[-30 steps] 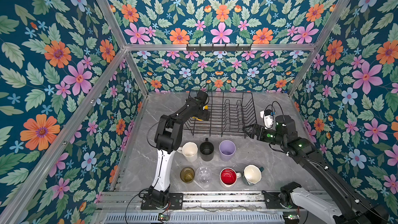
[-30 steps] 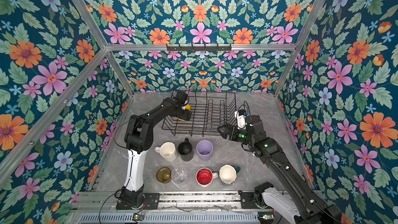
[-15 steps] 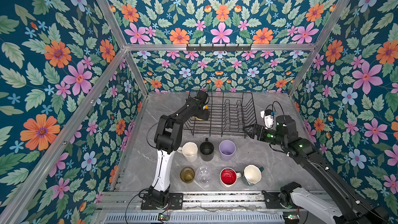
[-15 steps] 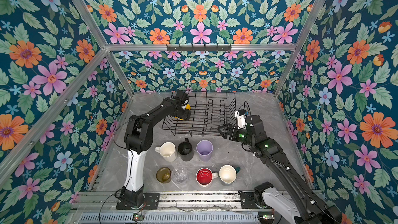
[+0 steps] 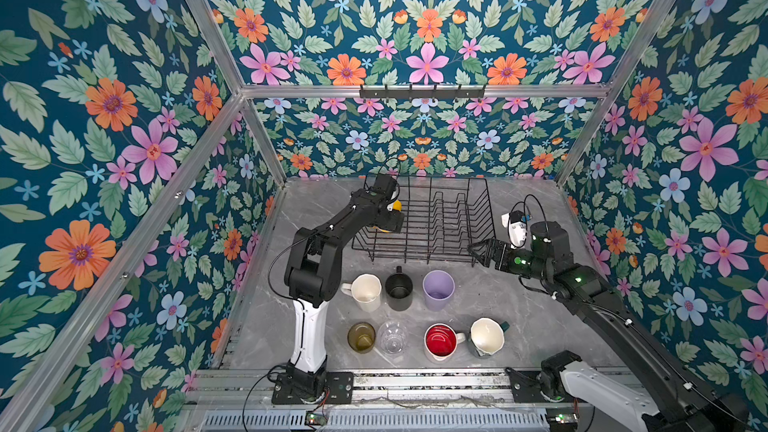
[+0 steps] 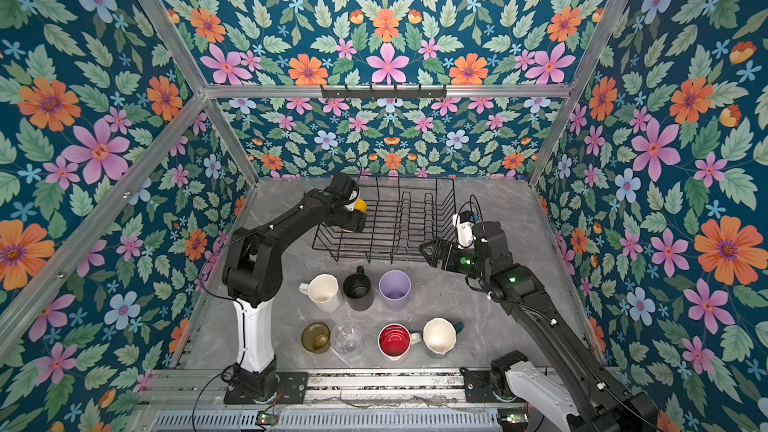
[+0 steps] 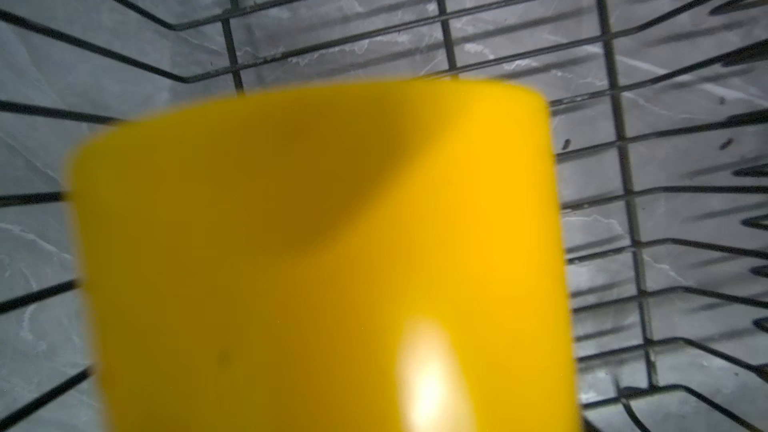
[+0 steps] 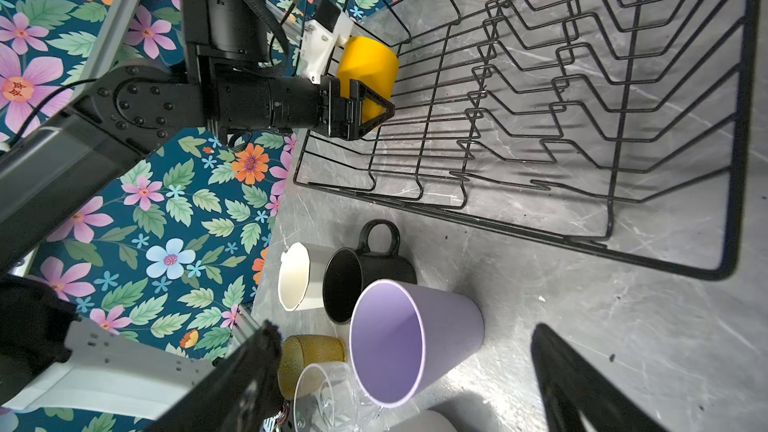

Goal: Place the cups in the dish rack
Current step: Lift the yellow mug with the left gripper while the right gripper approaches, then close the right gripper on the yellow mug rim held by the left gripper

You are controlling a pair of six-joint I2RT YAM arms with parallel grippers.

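- Left tool [image 5: 397, 220]: closed on the yellow mug [image 8: 368, 64]. In the right wrist view one finger [image 8: 348, 118] crosses the near side of the mug body. The opposite finger is hidden behind the mug.
- Yellow mug: lies on its side between the jaws, inside the left end of the dish rack [image 5: 440, 226] and over the floor wires. Contact between mug and wires cannot be determined. In the left wrist view the mug is blurred and fills most of the frame.
- Right tool [image 5: 474, 248]: jaws stand wide apart with nothing between them. The tool hangs over the counter [image 5: 519, 305], just beside the near right corner of the dish rack, and points toward the left side.
- Dish rack: black wire basket at the far middle of the grey marble counter, with upright plate dividers [image 5: 446, 209] along its centre. The yellow mug is the only cup inside it.
- Back row, upright on the counter just in front of the rack, left to right:
  - cream mug [image 5: 365, 290], handle to the left
  - black mug [image 5: 399, 290], handle toward the rack
  - lilac tumbler [image 5: 438, 289]
- Front row, upright near the counter's front edge, left to right:
  - olive-amber glass [image 5: 360, 336]
  - clear glass [image 5: 392, 337], just beside the olive-amber glass
  - red-inside mug [image 5: 440, 339], handle to the right
  - teal-outside mug [image 5: 486, 336], cream inside, just beside that handle
- Both rows stand well apart from either tool.
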